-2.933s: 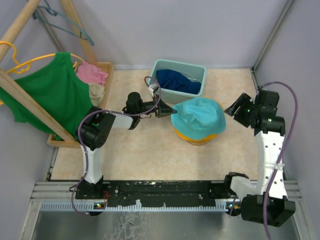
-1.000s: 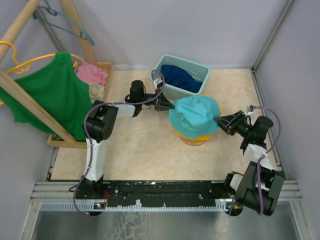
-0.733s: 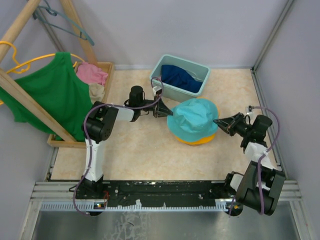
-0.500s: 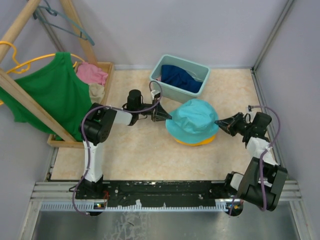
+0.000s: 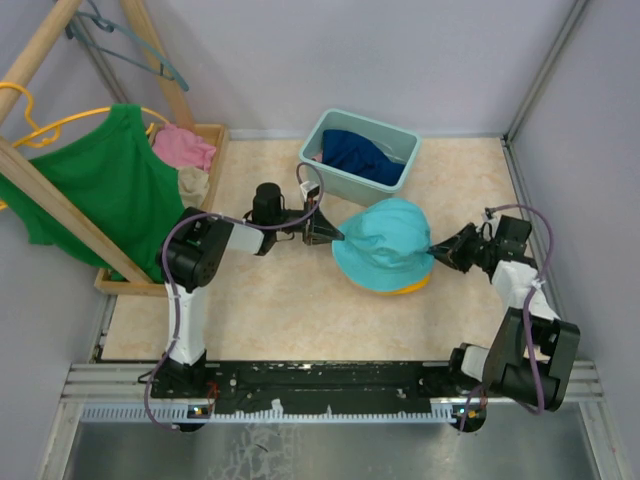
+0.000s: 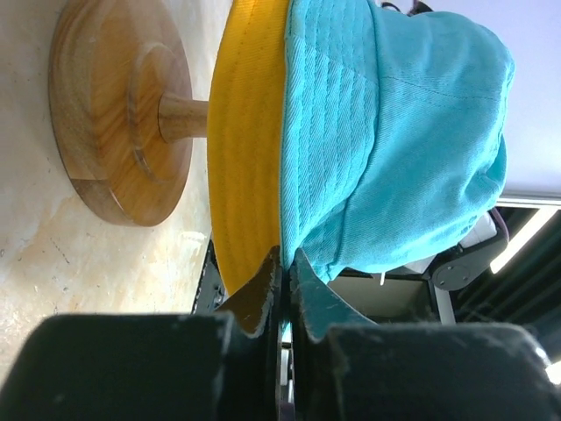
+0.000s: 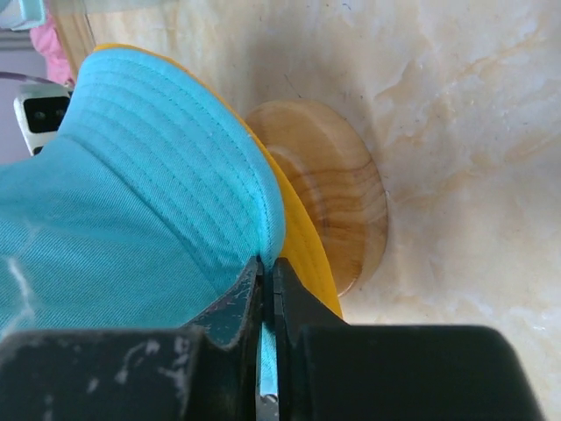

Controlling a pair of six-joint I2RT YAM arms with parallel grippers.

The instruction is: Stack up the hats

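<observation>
The teal hat (image 5: 385,240) covers the orange-yellow hat (image 5: 415,288), with the left tool (image 5: 333,237) and right tool (image 5: 432,251) each pinching its brim. The navy hat (image 5: 355,158) lies unstacked in the far bin (image 5: 345,186).

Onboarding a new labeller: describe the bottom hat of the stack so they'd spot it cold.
On the table, just in front of the pale teal bin, stands a wooden stand. The orange-yellow hat sits on it directly under the teal hat, so from above only a sliver of brim shows. It is the lower of the two, yellow against teal.
</observation>
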